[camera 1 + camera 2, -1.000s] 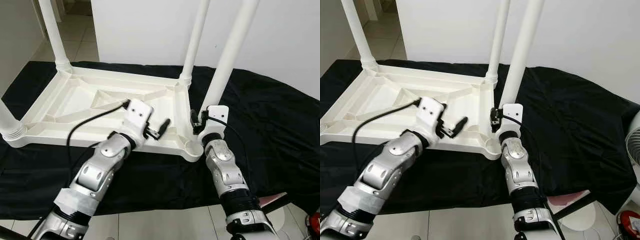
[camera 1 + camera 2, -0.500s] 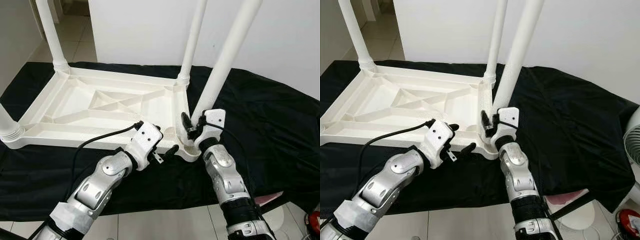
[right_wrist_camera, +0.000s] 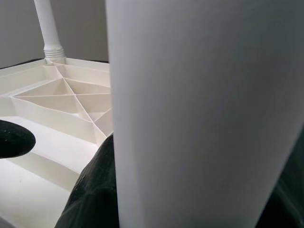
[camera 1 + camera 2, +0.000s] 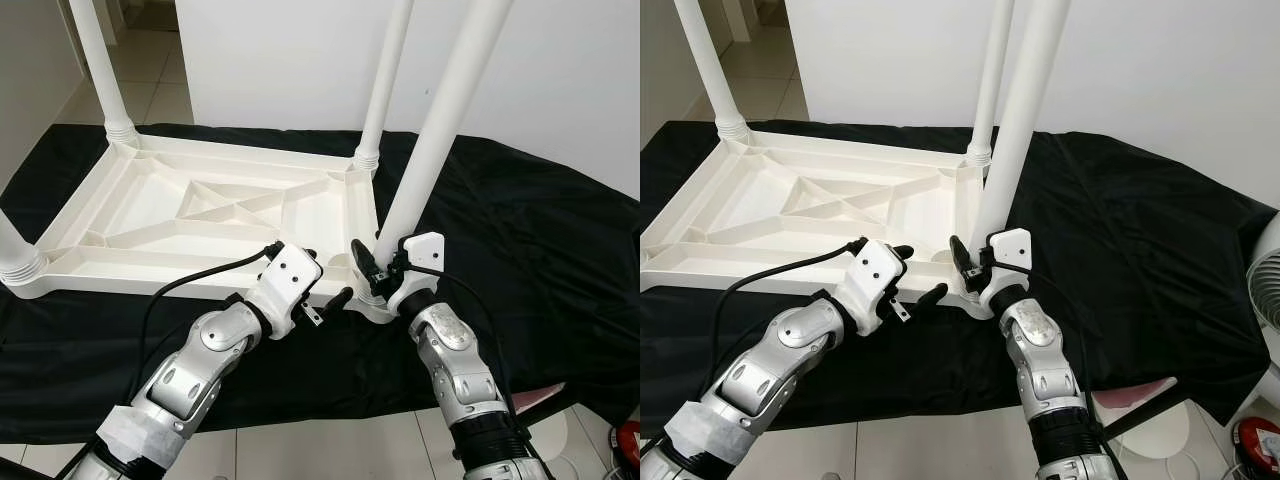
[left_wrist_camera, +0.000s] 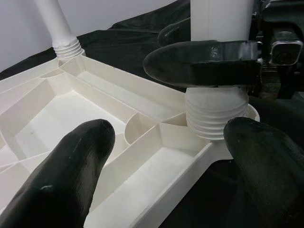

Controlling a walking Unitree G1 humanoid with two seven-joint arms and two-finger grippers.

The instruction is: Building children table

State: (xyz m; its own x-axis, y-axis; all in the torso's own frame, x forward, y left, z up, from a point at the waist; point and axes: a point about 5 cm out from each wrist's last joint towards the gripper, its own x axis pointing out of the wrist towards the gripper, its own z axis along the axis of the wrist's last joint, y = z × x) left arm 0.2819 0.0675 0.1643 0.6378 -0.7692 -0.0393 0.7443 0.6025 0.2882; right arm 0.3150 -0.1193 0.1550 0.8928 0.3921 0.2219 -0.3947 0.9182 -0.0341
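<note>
White plastic table leg (image 4: 432,150), gripped by the right end effector (image 4: 376,268), has been swung upright into the near corner socket of the upturned children's table (image 4: 160,205), beside which the released left end effector (image 4: 326,296) has been drawn.

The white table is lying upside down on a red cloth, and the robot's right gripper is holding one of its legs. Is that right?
Almost. The cloth is black, not red, as the left eye view shows. The rest holds: the white table lies upside down on it, and the right gripper is holding the near leg just above its corner socket.
</note>
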